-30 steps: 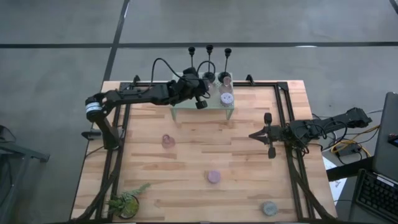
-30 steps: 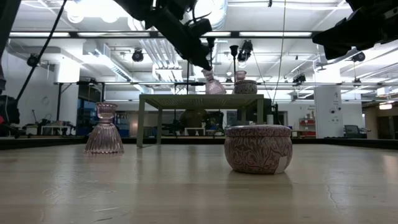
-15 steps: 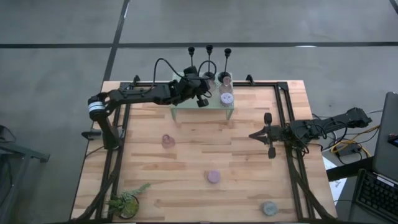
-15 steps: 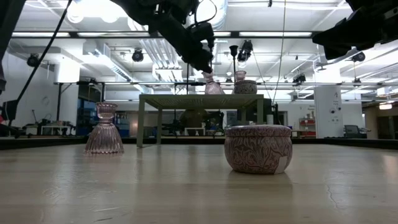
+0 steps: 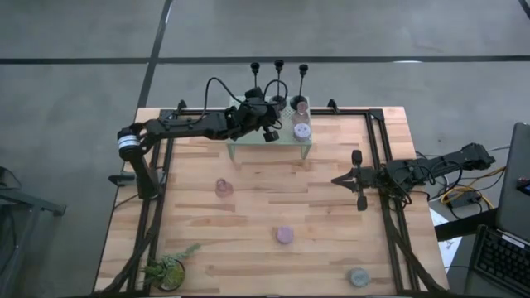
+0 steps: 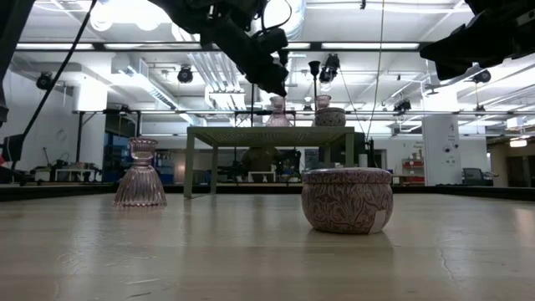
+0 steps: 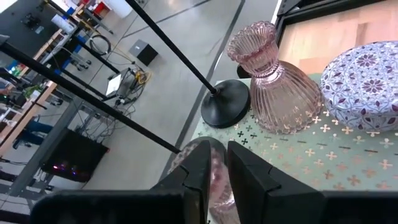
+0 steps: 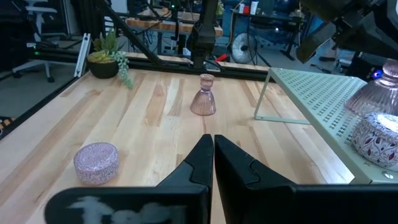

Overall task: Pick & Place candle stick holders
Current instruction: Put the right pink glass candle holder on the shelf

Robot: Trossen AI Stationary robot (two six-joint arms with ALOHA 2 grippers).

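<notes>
Roughly two thirds done, judging by what sits where. Nearest on the bare wood plank table (image 5: 248, 248): a squat grey round puck (image 5: 358, 276) and a squat lilac patterned puck (image 6: 347, 199), both not yet moved, with a small green potted plant (image 5: 170, 269) at the left corner. Next back, one pinkish ribbed glass cup (image 6: 140, 174) stands alone on the wood. The right gripper (image 5: 335, 180) hangs over the table's right side, fingers pressed together, holding nothing. Farther back, the pale green mesh rack (image 5: 248, 142) carries a white-and-purple patterned puck (image 7: 364, 84), a second pink glass cup (image 7: 273, 81) and three black round-based thin-stemmed holders (image 5: 279, 64) along its far edge. The left gripper (image 7: 217, 146) is over the rack with a third pink cup (image 6: 278, 113) between its narrowly parted fingers; the cup stands upright on the mesh, can't tell if it's gripped. Beyond: grey concrete floor, ceiling strip lights, benches, cables.
</notes>
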